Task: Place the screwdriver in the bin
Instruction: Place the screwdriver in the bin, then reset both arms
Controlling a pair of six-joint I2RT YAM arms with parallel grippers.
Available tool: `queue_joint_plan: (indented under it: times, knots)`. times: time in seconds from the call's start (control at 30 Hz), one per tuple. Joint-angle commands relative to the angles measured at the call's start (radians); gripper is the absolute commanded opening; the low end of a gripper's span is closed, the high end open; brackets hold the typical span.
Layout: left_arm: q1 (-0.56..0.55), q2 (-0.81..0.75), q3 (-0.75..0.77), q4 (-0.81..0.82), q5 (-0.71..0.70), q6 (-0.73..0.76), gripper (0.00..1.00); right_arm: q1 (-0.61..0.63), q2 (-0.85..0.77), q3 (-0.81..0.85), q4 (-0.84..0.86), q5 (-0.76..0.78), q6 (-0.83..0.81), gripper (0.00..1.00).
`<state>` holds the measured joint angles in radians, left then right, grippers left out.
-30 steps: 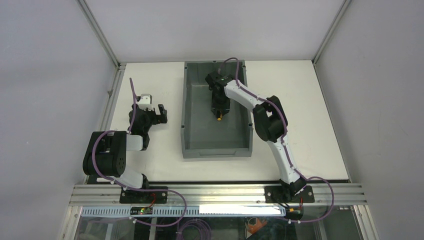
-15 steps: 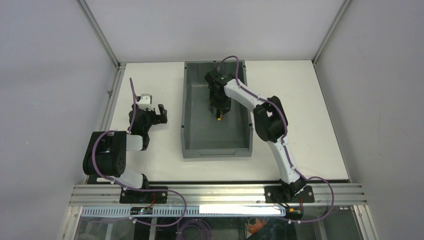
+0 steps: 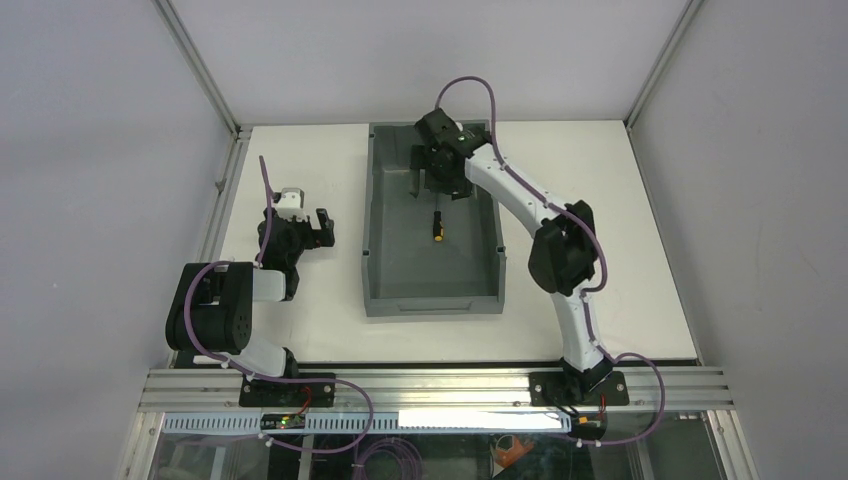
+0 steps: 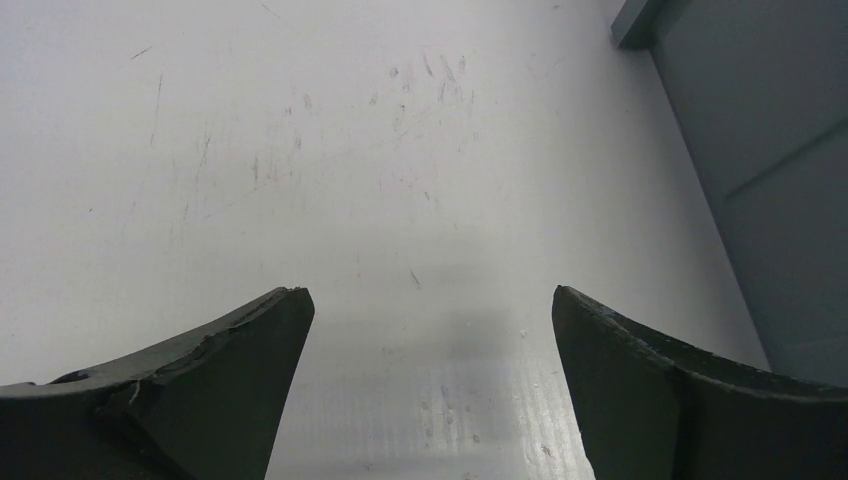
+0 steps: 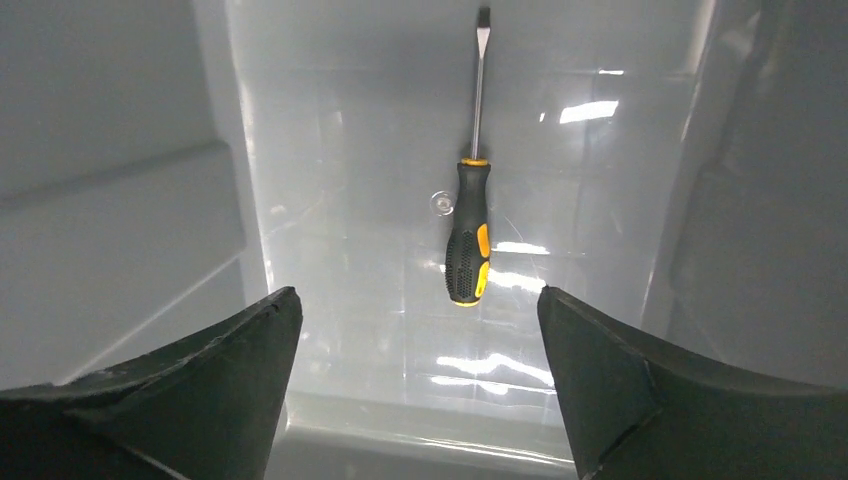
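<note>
Lying on the floor of the bin (image 3: 434, 298) near the middle of the surface, the screwdriver (image 5: 468, 245) looked delivered. Your right fingers (image 5: 245, 345) hung spread above it with nothing left to hold, while your left fingers (image 4: 250, 345) idled open near the left edge.

White table (image 4: 300, 150) — scuffed, scratched
</note>
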<state>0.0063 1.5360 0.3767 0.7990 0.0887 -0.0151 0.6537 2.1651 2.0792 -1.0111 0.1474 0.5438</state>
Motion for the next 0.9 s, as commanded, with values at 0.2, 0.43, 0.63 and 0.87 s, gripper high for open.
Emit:
queue_joint_plan:
  times: [0.2, 0.43, 0.63, 0.87]
  knots:
    - [-0.004, -0.03, -0.009, 0.034, 0.022, -0.01, 0.99, 0.0, -0.196, 0.058, 0.006, 0.097, -0.112, 0.99]
    - [-0.005, -0.03, -0.009, 0.034, 0.022, -0.01, 0.99, -0.036, -0.342, -0.028, 0.067, 0.151, -0.213, 0.99]
    - [-0.005, -0.03, -0.009, 0.034, 0.022, -0.01, 0.99, -0.122, -0.495, -0.196, 0.164, 0.179, -0.258, 0.99]
    - [-0.005, -0.03, -0.009, 0.034, 0.022, -0.01, 0.99, -0.259, -0.683, -0.484, 0.327, 0.192, -0.301, 0.99]
